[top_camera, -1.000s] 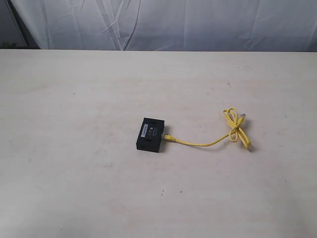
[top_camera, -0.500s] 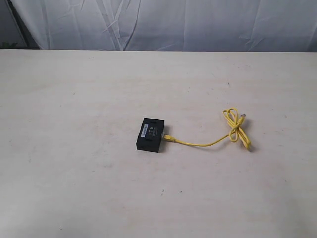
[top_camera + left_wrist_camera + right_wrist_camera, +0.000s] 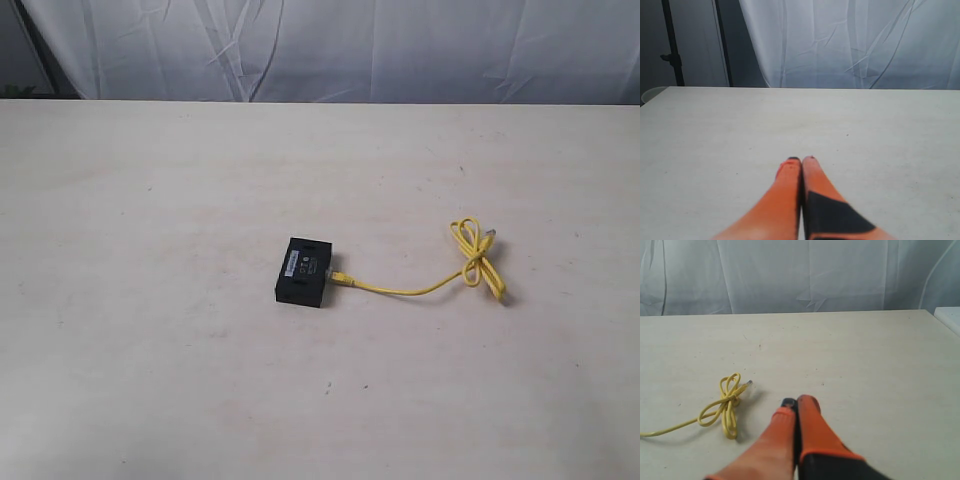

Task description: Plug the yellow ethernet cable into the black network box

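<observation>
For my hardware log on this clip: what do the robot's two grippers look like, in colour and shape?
The left gripper has two long orange fingers tapering to dark tips, with a black patch low on one. The right gripper looks alike: orange tapered fingers, black near the base. No cables, markings or arm links show.

Pale table (image 3: 150, 350), white, seemingly cloth backdrop (image 3: 400, 50)
</observation>
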Motion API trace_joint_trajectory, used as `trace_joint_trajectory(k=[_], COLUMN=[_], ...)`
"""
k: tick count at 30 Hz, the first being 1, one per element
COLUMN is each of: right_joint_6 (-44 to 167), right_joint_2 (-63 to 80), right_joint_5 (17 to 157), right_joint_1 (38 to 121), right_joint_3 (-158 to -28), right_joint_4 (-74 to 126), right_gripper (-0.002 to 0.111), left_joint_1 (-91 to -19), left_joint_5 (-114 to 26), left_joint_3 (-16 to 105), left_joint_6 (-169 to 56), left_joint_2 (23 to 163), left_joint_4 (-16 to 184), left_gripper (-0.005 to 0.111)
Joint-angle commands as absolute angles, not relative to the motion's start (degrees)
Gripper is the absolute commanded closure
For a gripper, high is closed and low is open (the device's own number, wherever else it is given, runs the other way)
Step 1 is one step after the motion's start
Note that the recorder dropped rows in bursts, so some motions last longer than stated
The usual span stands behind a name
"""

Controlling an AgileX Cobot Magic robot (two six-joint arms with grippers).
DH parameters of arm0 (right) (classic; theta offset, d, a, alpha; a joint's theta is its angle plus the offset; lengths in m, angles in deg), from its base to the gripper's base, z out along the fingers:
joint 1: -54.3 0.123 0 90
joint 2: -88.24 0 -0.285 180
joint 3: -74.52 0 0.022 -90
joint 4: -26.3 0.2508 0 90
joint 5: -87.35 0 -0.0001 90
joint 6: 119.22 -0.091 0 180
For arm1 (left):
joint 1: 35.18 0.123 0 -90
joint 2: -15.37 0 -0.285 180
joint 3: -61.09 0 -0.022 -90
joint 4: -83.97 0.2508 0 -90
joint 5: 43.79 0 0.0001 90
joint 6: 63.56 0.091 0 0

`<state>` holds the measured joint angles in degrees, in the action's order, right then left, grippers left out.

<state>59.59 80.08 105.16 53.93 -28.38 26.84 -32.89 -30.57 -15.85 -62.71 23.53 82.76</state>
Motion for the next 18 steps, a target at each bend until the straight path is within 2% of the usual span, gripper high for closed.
trace_joint_trajectory(k=[1,18], right_joint_6=[59.5,59.5], right_joint_2=[80.5,80.5], right_joint_5=[104.8,104.8], right_joint_1=[53.6,53.6], right_joint_3=[-28.3,-28.3], right_joint_4=[26.8,27.2], right_gripper=[0.109,0.109], left_joint_1=[-32.7,-32.7], left_joint_5=[-30.9,-30.9], left_joint_3=[-16.1,-16.1], left_joint_6=[-63.0,-63.0], left_joint_2=[23.2,23.2], left_joint_4=[82.7,82.7], left_gripper=[0.107,0.107])
